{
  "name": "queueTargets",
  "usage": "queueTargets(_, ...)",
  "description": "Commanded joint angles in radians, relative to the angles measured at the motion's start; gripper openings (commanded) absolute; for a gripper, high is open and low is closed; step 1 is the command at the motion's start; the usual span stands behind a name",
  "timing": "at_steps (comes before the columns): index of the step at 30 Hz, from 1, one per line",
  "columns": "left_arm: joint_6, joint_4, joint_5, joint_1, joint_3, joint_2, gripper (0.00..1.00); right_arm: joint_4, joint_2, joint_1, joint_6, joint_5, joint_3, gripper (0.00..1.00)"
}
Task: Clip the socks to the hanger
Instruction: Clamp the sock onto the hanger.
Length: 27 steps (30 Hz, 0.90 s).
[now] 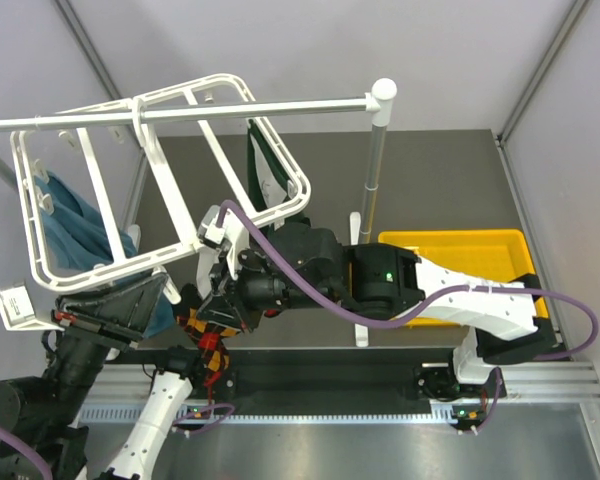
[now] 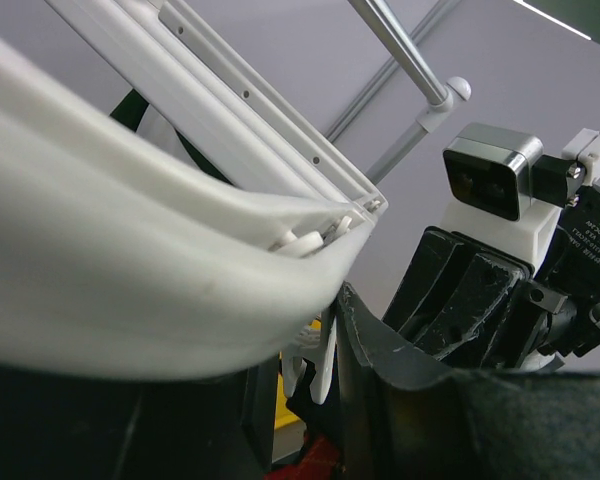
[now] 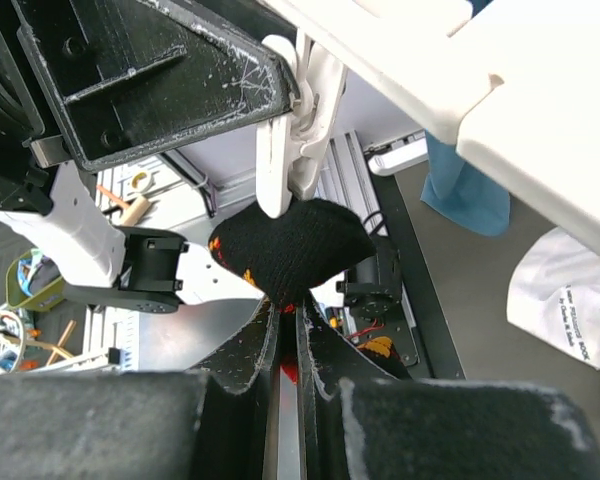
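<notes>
The white hanger (image 1: 100,267) hangs tilted from a silver rail at the upper left. One of its rim clips (image 2: 325,350) sits between the fingers of my left gripper (image 2: 315,380), which is shut on it under the frame's near corner (image 1: 168,285). My right gripper (image 3: 288,315) is shut on a dark argyle sock (image 3: 290,250) with red and orange diamonds. The sock's black tip pokes up and touches the clip's (image 3: 295,130) lower end. From above, the right gripper (image 1: 202,315) is just right of the left one, with the sock (image 1: 208,348) dangling below.
A dark green sock (image 1: 265,165) hangs from the hanger's far side and a blue cloth (image 1: 70,225) from its left. The silver rail (image 1: 230,108) rests on a post (image 1: 373,170). A yellow bin (image 1: 450,237) lies right. A white cloth (image 3: 570,300) hangs from the hanger.
</notes>
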Motion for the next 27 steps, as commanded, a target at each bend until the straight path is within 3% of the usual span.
queueTargets(1, -0.005, -0.013, 0.035, 0.0, 0.017, 0.007, 0.0, 0.04, 0.009, -0.015, -0.013, -0.012, 0.059, 0.0)
queueTargets(27, -0.02, -0.008, 0.046, 0.0, 0.023, 0.01, 0.0, 0.057, 0.045, -0.033, -0.03, -0.034, 0.1, 0.0)
